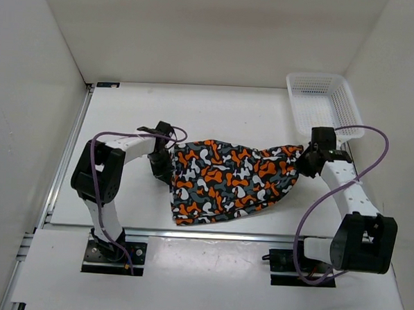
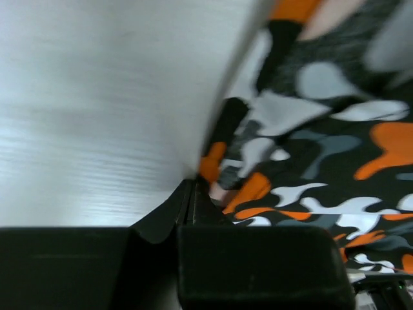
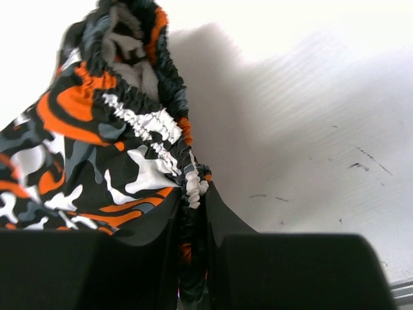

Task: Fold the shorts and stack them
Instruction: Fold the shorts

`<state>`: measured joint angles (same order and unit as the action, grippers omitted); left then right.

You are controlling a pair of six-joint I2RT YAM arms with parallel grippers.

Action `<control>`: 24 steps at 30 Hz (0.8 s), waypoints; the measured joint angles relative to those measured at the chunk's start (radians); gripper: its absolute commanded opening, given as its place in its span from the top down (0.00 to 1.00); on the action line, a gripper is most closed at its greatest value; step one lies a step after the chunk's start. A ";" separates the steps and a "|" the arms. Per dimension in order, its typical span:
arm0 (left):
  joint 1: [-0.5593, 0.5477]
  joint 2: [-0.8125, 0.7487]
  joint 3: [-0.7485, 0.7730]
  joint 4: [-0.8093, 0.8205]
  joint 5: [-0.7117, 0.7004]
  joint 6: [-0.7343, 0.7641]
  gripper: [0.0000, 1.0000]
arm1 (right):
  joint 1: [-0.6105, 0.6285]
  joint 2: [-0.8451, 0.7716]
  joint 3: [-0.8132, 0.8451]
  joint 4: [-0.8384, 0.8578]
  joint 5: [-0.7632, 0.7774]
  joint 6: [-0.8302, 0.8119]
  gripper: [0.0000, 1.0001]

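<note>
Shorts (image 1: 226, 180) lie mid-table (image 1: 216, 114), spread between the two arms. Long axis runs left to right, with the right end tilted slightly toward the far side. Most of the cloth sags toward the near edge.

Right gripper (image 1: 308, 160) is at the right end of the cloth. In the right wrist view its fingers are narrow and clamped on the gathered elastic waistband, which passes straight between them. The fabric there stands up off the table and casts a shadow.

Left gripper (image 1: 162, 159) is at the left edge of the cloth, so each arm has its own end and neither is nearer the middle. In the left wrist view the jaws are fully together, with the printed edge touching the right side of the tips.

Judgement: the next move depends on this left-right span. Both ends must be secured before the cloth can be carried over along that axis.

Hard to make out:
- The left wrist view is motion-blurred, so I cannot tell whether any cloth is pinched.
- The left end could be leg hems or a fold line. I cannot tell which.
- The layers underneath are hidden.
- From above, both sets of fingertips are covered by their wrists.

Basket (image 1: 324, 99) sits at the far right, close to the cloth's right end.
</note>
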<state>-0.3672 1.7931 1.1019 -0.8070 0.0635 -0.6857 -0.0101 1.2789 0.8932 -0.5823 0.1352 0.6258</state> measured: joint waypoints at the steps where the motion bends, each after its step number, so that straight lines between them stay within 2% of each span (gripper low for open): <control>1: -0.005 0.015 0.011 -0.007 0.017 -0.004 0.90 | 0.021 -0.005 0.013 -0.007 0.015 0.000 0.99; 7: -0.018 0.063 0.072 0.006 0.053 -0.019 0.90 | 0.219 -0.014 0.142 -0.068 0.136 0.004 0.99; 13: -0.021 0.060 0.069 0.019 0.058 -0.023 0.90 | 0.595 0.015 0.333 -0.126 0.304 0.019 0.99; 18: -0.018 0.040 0.047 0.030 0.056 -0.026 0.90 | 0.898 0.175 0.504 -0.180 0.477 0.026 0.99; 24: -0.001 0.039 0.043 0.031 0.060 -0.025 0.90 | 1.126 0.443 0.686 -0.220 0.583 0.013 0.99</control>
<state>-0.3683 1.8324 1.1450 -0.7765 0.1238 -0.7105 1.1164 1.7214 1.5795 -0.8021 0.7177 0.6384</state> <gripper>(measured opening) 0.109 0.178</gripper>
